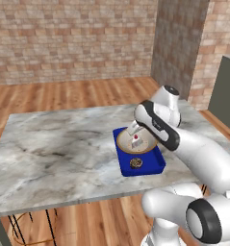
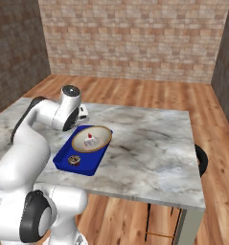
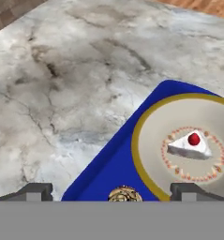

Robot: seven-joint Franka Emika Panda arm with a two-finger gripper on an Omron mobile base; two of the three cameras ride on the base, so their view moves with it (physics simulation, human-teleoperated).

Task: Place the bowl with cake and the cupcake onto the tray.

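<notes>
Both pieces sit on the tray [image 1: 155, 163]: bowl with cake [image 1: 135, 141], stiff, liftable by its rim; light cupcake [image 1: 135, 163] near the tray's front edge. Gripper [image 3: 111, 191] spread, empty.

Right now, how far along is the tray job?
Looks done: the bowl with cake sits on the blue tray, and the cupcake lies on the tray beside the bowl, toward the robot. In hand: nothing; the claw is open and empty above the tray, its fingertips apart with the cupcake showing between them. Left: nothing visible, beyond perhaps pulling the arm back.
</notes>
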